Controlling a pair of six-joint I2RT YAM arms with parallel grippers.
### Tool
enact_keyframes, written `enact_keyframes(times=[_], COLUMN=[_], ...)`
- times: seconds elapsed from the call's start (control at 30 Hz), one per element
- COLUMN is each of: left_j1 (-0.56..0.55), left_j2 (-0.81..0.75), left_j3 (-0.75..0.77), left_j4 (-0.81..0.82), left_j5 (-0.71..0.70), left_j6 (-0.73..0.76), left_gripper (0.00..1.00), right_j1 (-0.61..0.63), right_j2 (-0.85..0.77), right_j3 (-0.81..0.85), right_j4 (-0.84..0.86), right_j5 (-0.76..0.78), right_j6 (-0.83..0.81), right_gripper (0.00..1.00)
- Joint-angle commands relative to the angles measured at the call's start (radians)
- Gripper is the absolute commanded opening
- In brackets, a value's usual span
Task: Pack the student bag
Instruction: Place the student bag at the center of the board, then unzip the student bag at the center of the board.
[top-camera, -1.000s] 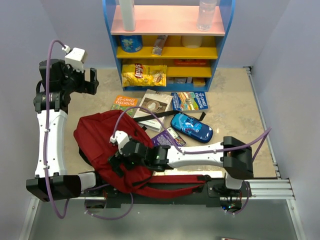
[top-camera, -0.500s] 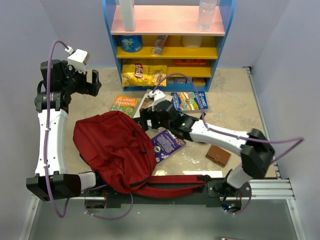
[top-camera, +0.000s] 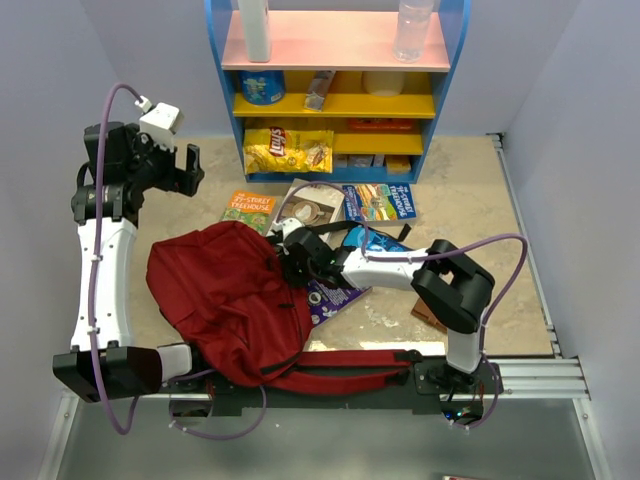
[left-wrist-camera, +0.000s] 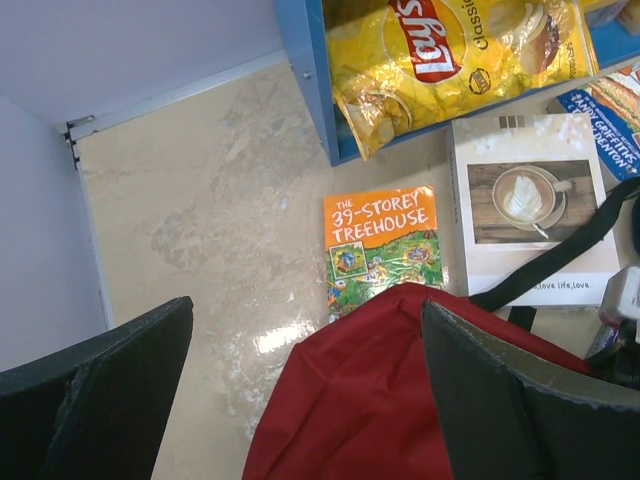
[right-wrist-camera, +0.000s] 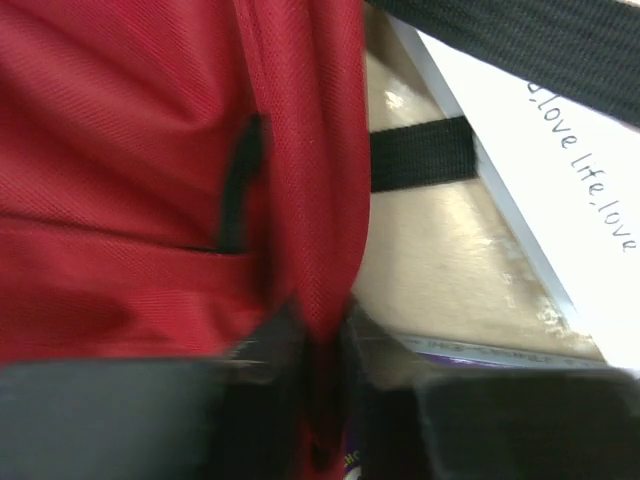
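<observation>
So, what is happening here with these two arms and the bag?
The right gripper is pinching a fold at the edge of the large dark-red fabric backpack, which lies slumped on the table. The left gripper hangs open at the far left, holding nothing. An orange paperback, a white coffee-cup book and a purple book lie outside the bag, not yet packed.

Shelf unit (top-camera: 455, 100): at the far edge of the table (top-camera: 470, 200), with the Lay's chip bag (top-camera: 288, 150) on its bottom shelf.
Student bag (top-camera: 225, 290): on the table's near left, its far edge overlapping The 39-Storey Treehouse book (top-camera: 248, 208).
Coffee-cup book (top-camera: 315, 205): just right of that book, with a bag strap (left-wrist-camera: 560, 255) across it.
Sandwich-cover book (top-camera: 380, 202): to the right again.
Right gripper (right-wrist-camera: 318, 380): at the bag's right edge, with fabric between its fingers.
</observation>
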Motion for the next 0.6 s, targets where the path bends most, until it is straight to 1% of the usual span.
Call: enact_keyframes(times=[0.0, 0.13, 0.2, 0.27, 0.33, 0.4, 0.53, 0.57], left_j1=[0.005, 0.005, 0.005, 0.007, 0.005, 0.007, 0.005, 0.005], left_j2=[-0.028, -0.035, -0.035, -0.039, -0.05, -0.056, -0.065, -0.068], left_j3=[-0.032, -0.053, -0.056, -0.05, -0.044, -0.047, -0.073, -0.104], left_j4=[0.017, 0.029, 0.034, 0.035, 0.037, 0.031, 0.011, 0.009], left_j5=[0.008, 0.014, 0.02, 0.014, 0.037, 0.104, 0.233, 0.259], left_j6=[0.02, 0.021, 0.023, 0.035, 0.047, 0.061, 0.108, 0.121], left_gripper=[1.0, 1.0, 1.0, 1.0, 1.0, 1.0, 1.0, 1.0], right_j1=[-0.005, -0.002, 0.002, 0.015, 0.012, 0.002, -0.06, -0.068], right_j2=[-0.059, -0.14, -0.188, -0.208, -0.223, -0.223, -0.176, -0.17], right_j3=[0.037, 0.104, 0.133, 0.185, 0.222, 0.241, 0.239, 0.228], right_j4=[0.071, 0.052, 0.036, 0.02, -0.024, -0.05, -0.077, -0.074], right_j5=[0.017, 0.049, 0.074, 0.133, 0.149, 0.183, 0.132, 0.12], right_j6=[-0.008, -0.053, -0.116, -0.178, -0.217, -0.257, -0.263, -0.254], right_gripper=[0.0, 0.0, 0.0, 0.0, 0.0, 0.0, 0.0, 0.0])
